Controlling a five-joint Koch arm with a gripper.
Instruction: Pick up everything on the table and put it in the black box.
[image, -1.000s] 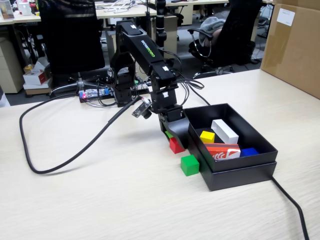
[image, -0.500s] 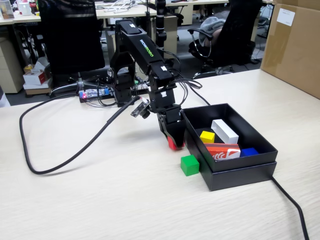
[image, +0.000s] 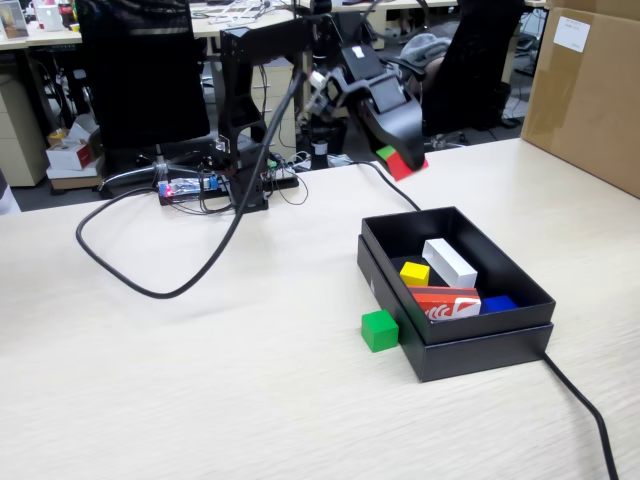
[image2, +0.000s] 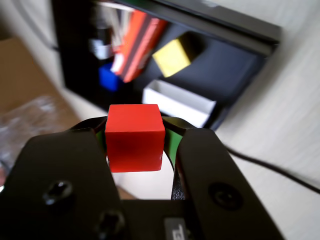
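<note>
1. I see the red cube (image2: 134, 136) clamped between the two jaws of the gripper (image: 402, 163), in the air behind the black box (image: 520, 290), clear of the table (image: 200, 380).
2. The yellow cube (image: 414, 273) lies inside the box, just beside the long white block (image: 449, 262) and the orange-red packet (image: 445, 302).
3. The green cube (image: 379, 330) sits on the table, against the box's left wall in the fixed view.
4. A black cable (image: 150, 285) curves across the table at the left.

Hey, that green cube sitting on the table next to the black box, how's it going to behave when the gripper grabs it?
The green cube looks rigid with flat faces, so it probably won't roll or tip. It seems small and likely light. The gripper holds the similar red cube squarely, so a side pinch should work, though smooth faces might slip.
</note>
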